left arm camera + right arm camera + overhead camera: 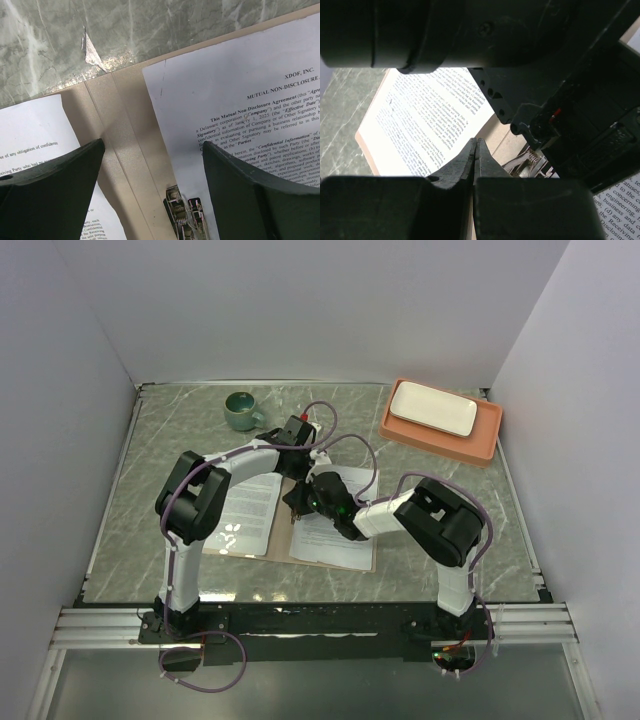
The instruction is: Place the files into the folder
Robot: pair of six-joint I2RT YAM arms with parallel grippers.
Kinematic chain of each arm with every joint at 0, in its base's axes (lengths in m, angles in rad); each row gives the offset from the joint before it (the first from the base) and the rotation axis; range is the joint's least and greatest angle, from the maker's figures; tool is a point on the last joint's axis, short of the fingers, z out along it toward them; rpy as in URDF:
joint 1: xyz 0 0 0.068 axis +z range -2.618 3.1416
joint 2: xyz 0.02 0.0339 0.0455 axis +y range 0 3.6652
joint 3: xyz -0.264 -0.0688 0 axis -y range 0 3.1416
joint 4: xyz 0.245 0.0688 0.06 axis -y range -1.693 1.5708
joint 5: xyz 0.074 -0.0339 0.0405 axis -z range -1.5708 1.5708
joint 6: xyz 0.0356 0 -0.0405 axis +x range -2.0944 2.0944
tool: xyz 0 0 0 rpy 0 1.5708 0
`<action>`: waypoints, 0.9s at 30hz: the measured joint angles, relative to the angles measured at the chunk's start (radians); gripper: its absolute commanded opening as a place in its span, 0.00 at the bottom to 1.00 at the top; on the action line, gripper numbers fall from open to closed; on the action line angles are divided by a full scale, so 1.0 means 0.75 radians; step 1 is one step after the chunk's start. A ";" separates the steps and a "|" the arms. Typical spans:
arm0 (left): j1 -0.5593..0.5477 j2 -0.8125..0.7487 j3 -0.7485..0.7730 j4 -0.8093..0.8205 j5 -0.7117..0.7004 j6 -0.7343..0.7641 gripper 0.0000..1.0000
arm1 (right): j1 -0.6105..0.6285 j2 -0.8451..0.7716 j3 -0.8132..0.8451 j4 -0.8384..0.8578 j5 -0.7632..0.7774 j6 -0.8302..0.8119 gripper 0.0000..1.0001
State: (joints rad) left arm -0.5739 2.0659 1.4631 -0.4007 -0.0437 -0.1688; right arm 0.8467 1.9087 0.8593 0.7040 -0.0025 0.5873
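Open tan folder [283, 532] lay at centre frame on the desk [160, 440], printed files [335, 540] on both halves; left end effector [153, 145], fingers apart, hovered over the metal clip [187, 215], right end effector [476, 145] pinched together beside it; judged next: fastening sheets, then closing the cover.

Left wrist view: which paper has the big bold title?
The right-hand sheet in that view, headed MUTUAL NON-DISCLOSURE AGREEMENT. The left-hand sheet, across the crease of the folder, shows only small plain text.
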 measured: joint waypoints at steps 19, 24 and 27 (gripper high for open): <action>-0.002 -0.007 -0.014 0.016 -0.009 0.000 0.86 | 0.012 0.001 0.016 -0.002 -0.055 0.024 0.00; -0.001 -0.008 -0.016 0.019 -0.009 0.000 0.85 | 0.015 0.001 0.017 -0.018 -0.058 0.021 0.00; -0.001 -0.009 -0.019 0.021 -0.009 0.000 0.85 | 0.018 0.001 0.040 -0.066 -0.061 0.012 0.00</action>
State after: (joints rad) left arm -0.5743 2.0594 1.4487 -0.3847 -0.0502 -0.1688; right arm 0.8600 1.9091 0.8890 0.6544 -0.0479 0.5964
